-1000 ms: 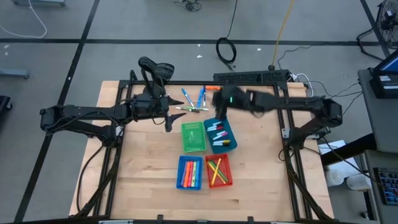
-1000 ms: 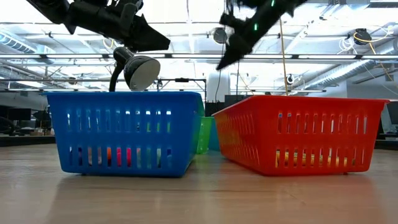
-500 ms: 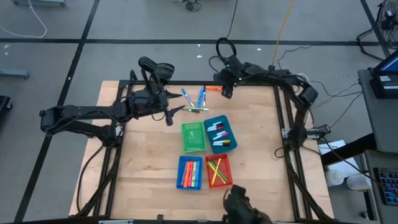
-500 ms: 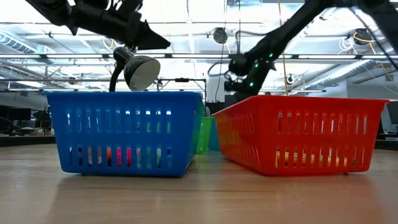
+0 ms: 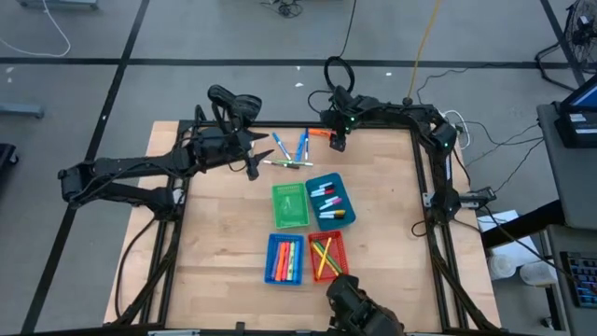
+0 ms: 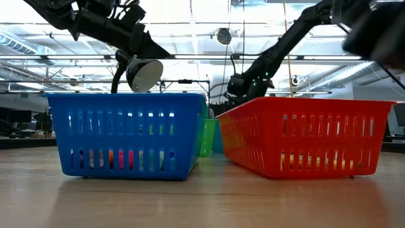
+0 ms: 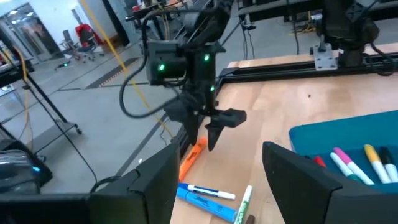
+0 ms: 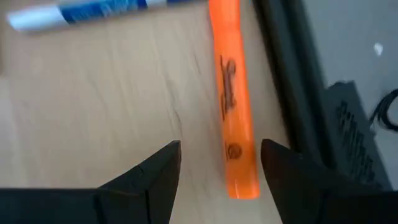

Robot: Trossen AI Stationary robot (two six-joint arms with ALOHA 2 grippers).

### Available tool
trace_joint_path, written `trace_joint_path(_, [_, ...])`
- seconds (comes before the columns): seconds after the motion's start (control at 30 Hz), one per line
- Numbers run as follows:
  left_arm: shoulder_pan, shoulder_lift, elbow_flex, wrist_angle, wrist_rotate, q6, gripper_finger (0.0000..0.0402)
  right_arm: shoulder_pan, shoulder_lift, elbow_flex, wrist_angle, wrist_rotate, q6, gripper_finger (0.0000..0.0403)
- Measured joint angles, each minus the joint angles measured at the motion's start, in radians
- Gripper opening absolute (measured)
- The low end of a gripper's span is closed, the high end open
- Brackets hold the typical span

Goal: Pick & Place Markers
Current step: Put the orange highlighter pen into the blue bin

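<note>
1. Four bins sit mid-table and three already hold markers: teal bin [image 5: 330, 201], blue bin [image 5: 284, 258], red bin [image 5: 327, 257]; the green bin is empty. A few loose markers [image 5: 291, 150] lie at the far edge of the table [image 5: 215, 252], with the orange marker [image 8: 234, 102] lying close along the black frame rail [image 8: 292, 93].
2. Your right gripper [image 5: 338, 143] hangs directly over that orange marker. Its jaws stand wide apart and hold nothing; the barrel lies under the gap, nearer one finger than the other.
3. Your left gripper [image 5: 253, 168] waits near the blue and white loose markers, also spread wide and empty.
4. Handling judgement: the marker looks light, rigid and smooth-sided plastic. It should not bend or crush, but a round barrel can roll or pivot if pinched off-centre.
5. Take hold at mid-barrel, near the printed label, with the fingers across the long axis. Avoid the end, where it could swing in the grip.
6. Watch the rail: the marker lies so near it that the outer finger has little room. Centre the gap over the barrel first, or that finger may land on the rail or push the marker away.
7. Step in hand, as judged: lining up for the pick; nothing lifted yet.
</note>
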Motion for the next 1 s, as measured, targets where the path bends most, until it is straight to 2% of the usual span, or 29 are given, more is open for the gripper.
trace_joint_path(0.2, [0.004, 0.000, 0.000, -0.007, 0.028, -0.002, 0.0232, -0.001, 0.047, 0.005, 0.002, -0.003, -0.007, 0.0209])
trace_joint_path(0.3, [0.004, 0.000, 0.000, -0.007, 0.027, -0.014, 0.0232, -0.001, 0.051, 0.005, -0.001, -0.004, -0.024, 0.0195])
trace_joint_path(0.43, [0.004, 0.000, 0.000, -0.015, 0.027, -0.021, 0.0232, -0.001, 0.052, 0.003, 0.000, -0.006, -0.044, 0.0144])
trace_joint_path(0.6, [0.004, 0.000, 0.000, -0.019, 0.027, -0.025, 0.0232, -0.013, 0.053, 0.002, 0.002, -0.001, -0.057, 0.0054])
trace_joint_path(0.73, [0.004, 0.000, 0.000, -0.021, 0.027, -0.028, 0.0232, -0.012, 0.054, 0.001, 0.016, 0.001, -0.081, 0.0050])
trace_joint_path(0.83, [0.004, 0.000, 0.000, -0.022, 0.027, -0.028, 0.0232, -0.005, 0.030, -0.003, 0.018, 0.044, -0.078, 0.0050])
trace_joint_path(0.9, [0.004, 0.000, 0.000, -0.023, 0.027, -0.028, 0.0232, 0.013, -0.001, -0.005, 0.013, 0.096, -0.074, 0.0050])
trace_joint_path(1.0, [0.004, 0.000, 0.000, -0.029, 0.027, -0.028, 0.0232, 0.035, -0.092, -0.006, 0.000, 0.094, -0.041, 0.0050])
